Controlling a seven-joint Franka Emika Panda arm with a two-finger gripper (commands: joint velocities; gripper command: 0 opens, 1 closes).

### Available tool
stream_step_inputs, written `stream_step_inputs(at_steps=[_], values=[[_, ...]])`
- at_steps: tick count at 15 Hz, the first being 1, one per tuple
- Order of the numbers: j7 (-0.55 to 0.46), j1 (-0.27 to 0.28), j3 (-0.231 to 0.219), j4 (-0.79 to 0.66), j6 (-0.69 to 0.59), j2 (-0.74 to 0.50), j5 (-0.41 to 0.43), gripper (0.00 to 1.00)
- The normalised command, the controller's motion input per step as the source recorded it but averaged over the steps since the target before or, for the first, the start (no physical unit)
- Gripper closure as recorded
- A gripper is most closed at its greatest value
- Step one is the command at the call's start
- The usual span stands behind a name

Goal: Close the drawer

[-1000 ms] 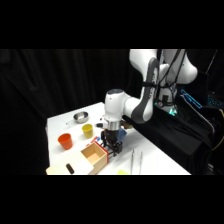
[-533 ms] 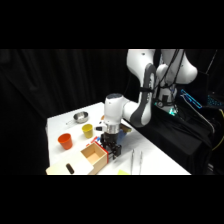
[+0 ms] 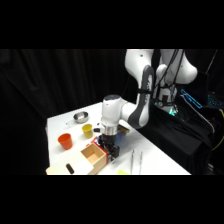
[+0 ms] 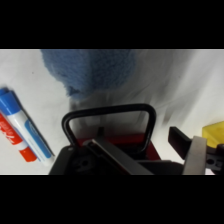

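The small light-wood drawer (image 3: pixel 94 154) with its red-edged front stands pulled out, seemingly empty, on the white bench (image 3: pixel 150 150). The gripper (image 3: pixel 111 150) sits at its front; its fingers are open, not gripping the black loop handle (image 4: pixel 108 125).

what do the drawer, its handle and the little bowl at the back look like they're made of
The drawer looks like pale unfinished wood with a red front edge. Its handle is a black loop, seemingly matte plastic or coated metal. The bowl looks like shiny metal.
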Motion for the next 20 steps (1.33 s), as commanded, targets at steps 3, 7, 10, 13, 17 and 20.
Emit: stream_step_inputs(at_steps=[3,7,10,13,17,20], values=[[0.12,0.145,-0.130,0.26,-0.29,-0.03,-0.160,0.00],[0.09,0.143,-0.125,0.45,-0.41,0.08,-0.150,0.00],[0.10,0.168,-0.122,0.53,-0.37,0.17,-0.150,0.00],[0.10,0.161,-0.096,0.54,-0.31,0.23,-0.150,0.00],[0.10,0.150,-0.082,0.49,-0.24,0.24,-0.148,0.00],[0.10,0.143,-0.070,0.45,-0.21,0.21,-0.141,0.00]])
